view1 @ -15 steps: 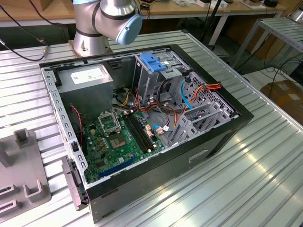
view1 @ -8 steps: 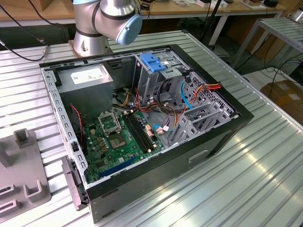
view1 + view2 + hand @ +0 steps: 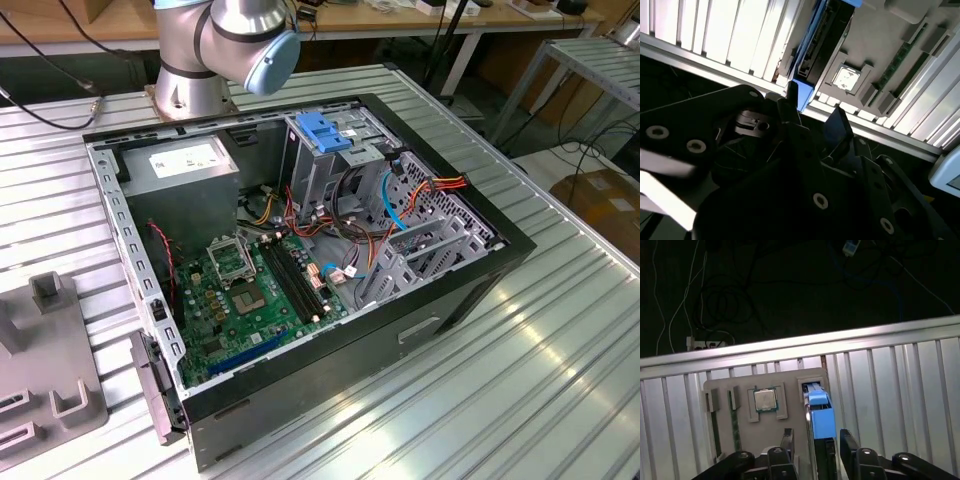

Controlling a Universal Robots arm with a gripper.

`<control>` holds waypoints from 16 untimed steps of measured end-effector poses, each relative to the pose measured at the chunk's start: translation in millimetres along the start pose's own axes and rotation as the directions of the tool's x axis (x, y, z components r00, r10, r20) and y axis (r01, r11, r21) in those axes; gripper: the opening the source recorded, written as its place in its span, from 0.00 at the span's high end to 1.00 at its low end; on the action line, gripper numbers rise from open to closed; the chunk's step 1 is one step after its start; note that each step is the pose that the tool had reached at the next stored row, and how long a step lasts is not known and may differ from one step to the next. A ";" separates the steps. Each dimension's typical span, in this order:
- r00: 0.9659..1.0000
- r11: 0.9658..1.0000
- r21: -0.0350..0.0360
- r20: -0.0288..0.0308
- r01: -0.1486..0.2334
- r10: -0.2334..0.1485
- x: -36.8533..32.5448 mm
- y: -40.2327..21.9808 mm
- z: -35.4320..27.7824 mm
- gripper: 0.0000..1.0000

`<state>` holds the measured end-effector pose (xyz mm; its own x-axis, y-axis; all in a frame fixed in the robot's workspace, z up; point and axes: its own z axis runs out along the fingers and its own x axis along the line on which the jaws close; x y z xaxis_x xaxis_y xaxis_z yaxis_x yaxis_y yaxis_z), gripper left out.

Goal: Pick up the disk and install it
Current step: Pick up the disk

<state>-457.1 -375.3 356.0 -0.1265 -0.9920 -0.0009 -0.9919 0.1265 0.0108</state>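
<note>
First wrist view has the disk point(image 3: 821, 412) standing on edge in a slot of a grey holder point(image 3: 760, 435) on the slatted bench point(image 3: 890, 390), beside a square chip point(image 3: 765, 400). The claw point(image 3: 816, 435) is close to it, fingers point(image 3: 846, 440) spread apart, one on each side, not clamped on it. Exterior view shows an open computer case point(image 3: 300, 250)

Right under my hand point(image 3: 817, 435) the disk point(image 3: 821, 415) stands on edge in a slot of the tray point(image 3: 790, 377), between the hand's spread fingers point(image 3: 847, 442). Beside the hand, a chip point(image 3: 765, 400) lies in the tray's recess, a memory stick point(image 3: 733, 425) beyond it. The tray rests on the table point(image 3: 890, 390).
</note>
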 end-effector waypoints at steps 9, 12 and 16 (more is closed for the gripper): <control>0.998 0.998 0.002 0.000 0.057 -0.057 -9.6 4.6 18.8 0.46; 0.998 0.998 0.005 0.000 0.068 -0.068 -11.5 8.4 25.5 0.46; 0.996 0.996 0.010 -0.003 0.088 -0.088 -11.3 10.5 28.5 0.46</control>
<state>-466.3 -362.7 327.7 -0.0389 -0.9992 0.0008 -0.9992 0.0389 0.0005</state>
